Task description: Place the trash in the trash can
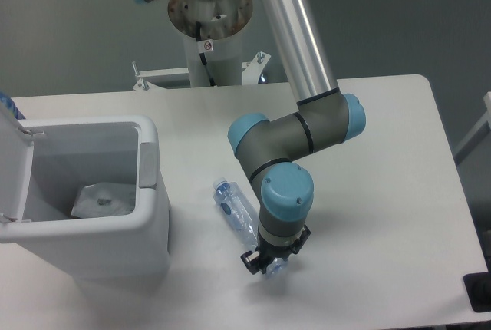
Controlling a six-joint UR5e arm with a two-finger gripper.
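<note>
Where the white table (383, 192) reaches its left edge, the trash can (149, 215) stands with its hinged lid (11, 169) swung up and back on the far left side, leaving the bin's mouth wide open. Down inside it, on the floor of the bin, lies the plastic bag (103, 199), whitish and crumpled, resting near the front wall.

Just to the right of the bin's thick rounded rim, apart from it, the bottle (234, 209) lies flat on the tabletop. Its blue cap end points up and to the left, toward the bin, and its clear bluish body runs diagonally down and to the right until the far end disappears beneath the robot's wrist.

Over that lower end hangs the gripper (268, 262), pointing straight down from the grey and blue wrist joints of the arm (295, 46). The black finger parts sit at both sides of the bottle's bottom end, low against the table. The wrist hides most of the fingers from this angle, so it cannot be told whether they are pressed onto the bottle or merely standing around it.

Behind the table, the arm's silver tube climbs up and to the left toward the pedestal (209, 31) at the rear.
</note>
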